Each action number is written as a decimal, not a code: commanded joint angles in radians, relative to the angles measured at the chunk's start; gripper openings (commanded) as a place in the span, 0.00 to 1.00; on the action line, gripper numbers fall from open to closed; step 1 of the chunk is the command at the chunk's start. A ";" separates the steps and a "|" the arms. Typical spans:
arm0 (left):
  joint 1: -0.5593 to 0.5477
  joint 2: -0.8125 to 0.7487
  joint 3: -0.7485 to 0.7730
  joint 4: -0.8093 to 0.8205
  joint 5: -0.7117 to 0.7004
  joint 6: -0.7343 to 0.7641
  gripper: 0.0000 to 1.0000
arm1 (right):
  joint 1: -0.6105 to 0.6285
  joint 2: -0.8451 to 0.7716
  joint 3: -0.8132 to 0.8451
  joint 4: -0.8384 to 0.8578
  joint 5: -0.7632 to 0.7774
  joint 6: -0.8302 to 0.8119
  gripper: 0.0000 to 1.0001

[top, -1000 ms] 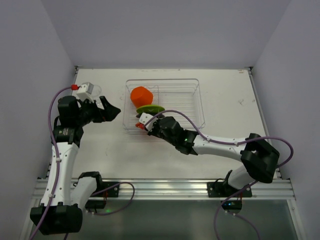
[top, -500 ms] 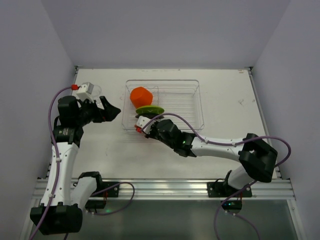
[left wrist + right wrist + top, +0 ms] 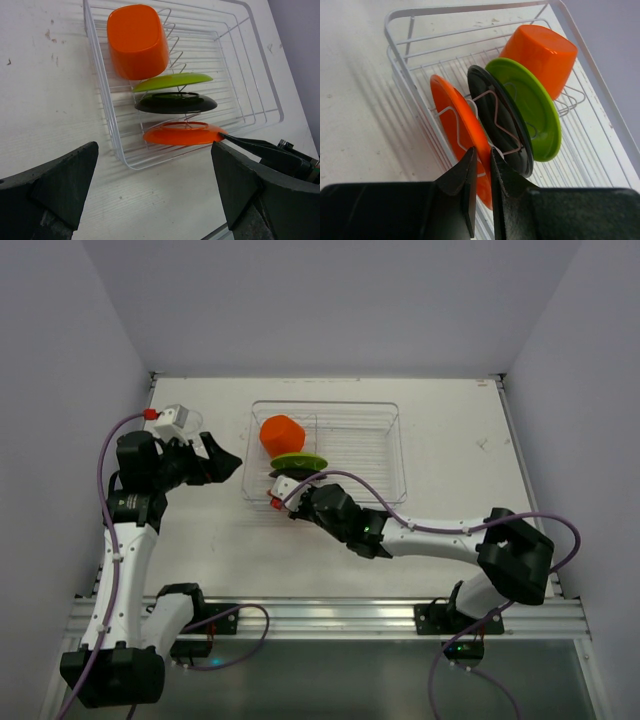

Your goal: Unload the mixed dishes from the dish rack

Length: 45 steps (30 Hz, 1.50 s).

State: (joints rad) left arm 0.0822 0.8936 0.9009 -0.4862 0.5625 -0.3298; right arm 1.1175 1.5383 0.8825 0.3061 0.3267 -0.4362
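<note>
The clear dish rack (image 3: 385, 440) stands mid-table. At its left end an orange faceted cup (image 3: 283, 432) lies next to an upright lime-green plate (image 3: 300, 458), a black plate (image 3: 495, 112) and an orange plate (image 3: 451, 117) held in wire dividers. My right gripper (image 3: 283, 490) reaches over the rack's near wall. Its fingertips (image 3: 470, 160) are shut on the orange plate's rim. My left gripper (image 3: 215, 458) hovers wide open and empty left of the rack. It sees the cup (image 3: 137, 40) and the orange plate (image 3: 182, 134). A clear tumbler shows beside my left gripper.
The rack's right half (image 3: 360, 445) holds only wire dividers. White table (image 3: 450, 430) lies on all sides of the rack. The right arm's purple cable (image 3: 380, 495) crosses the rack's near wall. Walls close in at the left, back and right.
My right gripper has shifted slightly left and toward the near edge at the rack's near-left corner. The left arm has not moved.
</note>
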 commanded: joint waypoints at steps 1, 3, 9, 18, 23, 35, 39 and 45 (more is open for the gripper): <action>-0.007 0.002 0.006 0.035 0.025 0.008 1.00 | 0.016 0.025 -0.022 0.031 0.086 0.002 0.00; -0.007 0.004 0.007 0.034 0.024 0.006 1.00 | 0.016 0.032 -0.020 0.057 0.127 -0.012 0.00; -0.007 0.007 0.007 0.034 0.027 0.005 1.00 | 0.010 -0.003 -0.030 0.110 0.126 -0.029 0.00; -0.007 0.007 0.006 0.035 0.025 0.006 1.00 | 0.004 -0.087 -0.030 0.067 0.052 -0.010 0.08; -0.007 0.002 0.003 0.035 0.027 0.006 1.00 | 0.004 -0.099 -0.040 0.045 0.022 0.002 0.20; -0.007 0.002 0.004 0.032 0.027 0.006 1.00 | 0.004 -0.099 -0.037 0.036 0.006 0.007 0.31; -0.007 0.002 0.004 0.032 0.028 0.006 1.00 | -0.031 -0.110 -0.016 -0.001 -0.072 0.074 0.35; -0.007 0.001 -0.002 0.032 0.030 0.003 1.00 | -0.134 -0.176 0.077 -0.160 -0.300 0.149 0.38</action>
State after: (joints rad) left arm 0.0822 0.9009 0.9009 -0.4862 0.5659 -0.3298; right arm 1.0157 1.4212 0.8669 0.2138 0.1570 -0.3470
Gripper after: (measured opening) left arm 0.997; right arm 0.374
